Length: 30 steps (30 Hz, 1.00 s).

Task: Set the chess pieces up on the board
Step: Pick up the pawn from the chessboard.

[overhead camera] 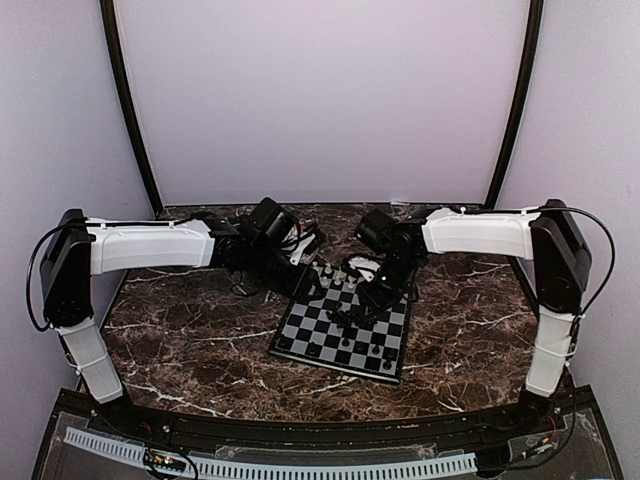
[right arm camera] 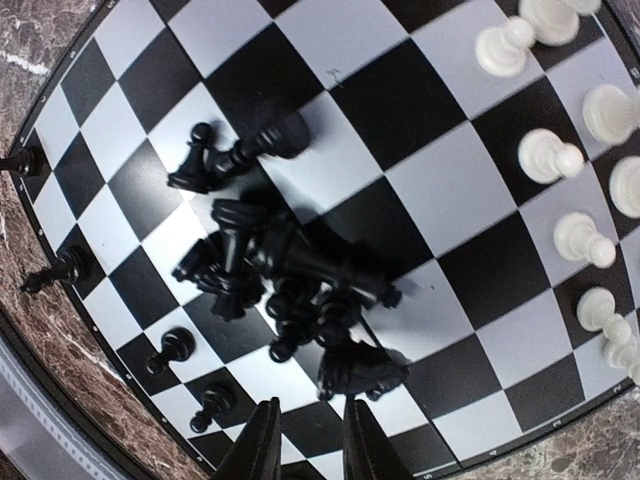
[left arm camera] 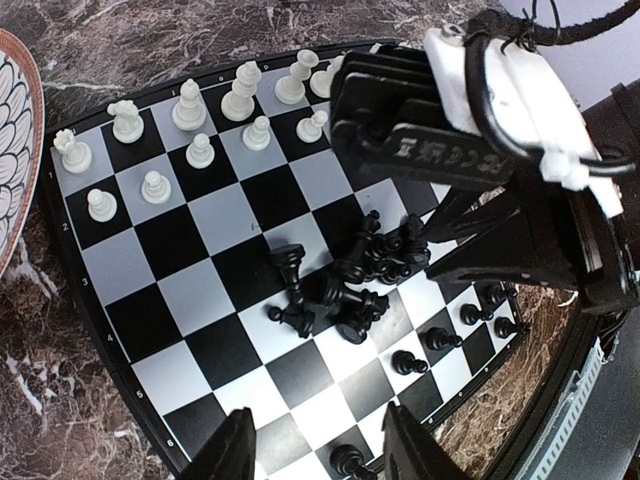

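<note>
Brown marble table top (overhead camera: 200, 340), white-veined, with both arms reaching inward from its sides. The left gripper (left arm camera: 320, 432) hangs above the board's edge. Its jaws are partly open with nothing between them, and a single black pawn (left arm camera: 350, 462) stands on the squares below the gap. At the far left of the left wrist view, the rim of a round patterned plate (left arm camera: 12, 120) shows just beside the board. The chessboard (overhead camera: 330, 335) lies near the table's centre, turned at an angle to the table edge. The white chessmen (left arm camera: 188, 105) stand upright in two rows along the far side, larger pieces behind and pawns in front. In the middle of the board is a tangled heap of black chessmen (left arm camera: 355, 280), most of them toppled and touching one another. A few black pawns (right arm camera: 170, 345) stand upright along the near rows. The right gripper (right arm camera: 308, 425) is low over the heap, its jaws parted by a narrow gap with no piece seen inside. A fallen black knight (right arm camera: 360, 370) lies just beside one fingertip.
</note>
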Motion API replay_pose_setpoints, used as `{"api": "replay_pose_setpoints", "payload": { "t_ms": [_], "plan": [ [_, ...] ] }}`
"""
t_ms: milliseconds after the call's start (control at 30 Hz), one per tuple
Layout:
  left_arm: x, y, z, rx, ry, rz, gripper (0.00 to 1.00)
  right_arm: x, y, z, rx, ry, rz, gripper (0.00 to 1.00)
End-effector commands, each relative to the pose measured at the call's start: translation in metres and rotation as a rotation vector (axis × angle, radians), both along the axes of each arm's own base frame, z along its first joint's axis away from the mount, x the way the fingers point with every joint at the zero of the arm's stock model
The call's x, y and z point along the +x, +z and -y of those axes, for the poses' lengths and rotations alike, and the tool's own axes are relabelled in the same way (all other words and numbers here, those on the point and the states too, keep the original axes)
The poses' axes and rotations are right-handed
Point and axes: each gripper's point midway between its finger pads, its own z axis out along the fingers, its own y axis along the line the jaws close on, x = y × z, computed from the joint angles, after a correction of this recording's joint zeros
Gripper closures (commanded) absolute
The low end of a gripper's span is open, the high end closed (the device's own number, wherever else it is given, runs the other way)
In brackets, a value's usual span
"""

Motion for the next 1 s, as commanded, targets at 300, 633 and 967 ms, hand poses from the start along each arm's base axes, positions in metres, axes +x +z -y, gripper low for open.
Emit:
{"api": "replay_pose_setpoints", "payload": {
  "t_ms": [300, 633, 967],
  "plan": [
    [-0.007, 0.003, -0.013, 0.021, 0.012, -0.004, 0.54, 0.006, -0.008, -0.028, -0.071, 0.077, 0.064, 0.83],
    [-0.006, 0.004, -0.015, 0.025, 0.019, 0.002, 0.54, 0.012, -0.015, -0.025, -0.113, 0.072, 0.083, 0.82],
    [-0.006, 0.003, -0.014, 0.027, 0.014, 0.002, 0.54, 0.019, -0.020, -0.033, -0.113, 0.068, 0.088, 0.83]
  ]
}}
